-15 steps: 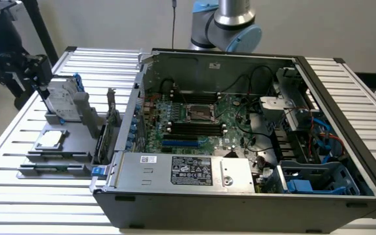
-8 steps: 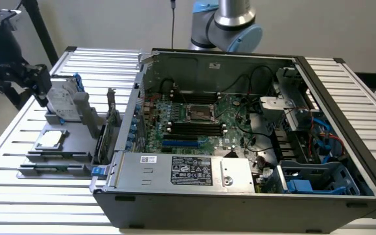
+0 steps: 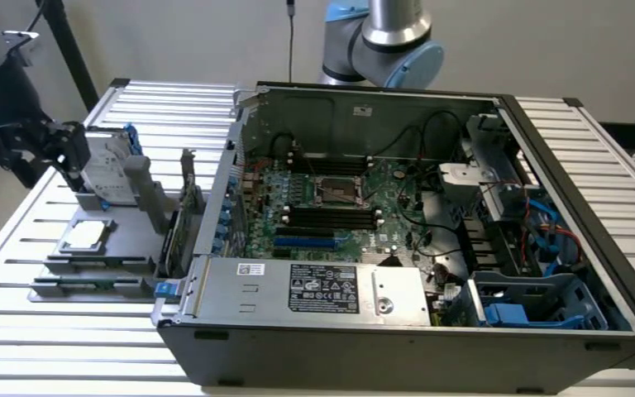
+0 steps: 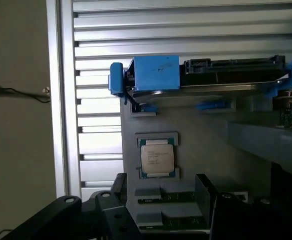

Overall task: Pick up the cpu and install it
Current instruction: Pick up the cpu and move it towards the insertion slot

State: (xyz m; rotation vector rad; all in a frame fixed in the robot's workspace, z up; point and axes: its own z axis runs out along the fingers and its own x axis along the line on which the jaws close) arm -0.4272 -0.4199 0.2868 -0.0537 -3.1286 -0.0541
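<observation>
One cpu (untouched) near the gaping pincer.

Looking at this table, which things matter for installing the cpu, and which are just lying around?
For the job: cpu, open claw, motherboard socket.
Lying about: hard drive with blue bracket, memory sticks, power supply.

cpu: your small square chip, silver-grey top, dark rim | pose: flat, face up | seat: grey tray | place: just ahead of the gripper, not touching it
</observation>
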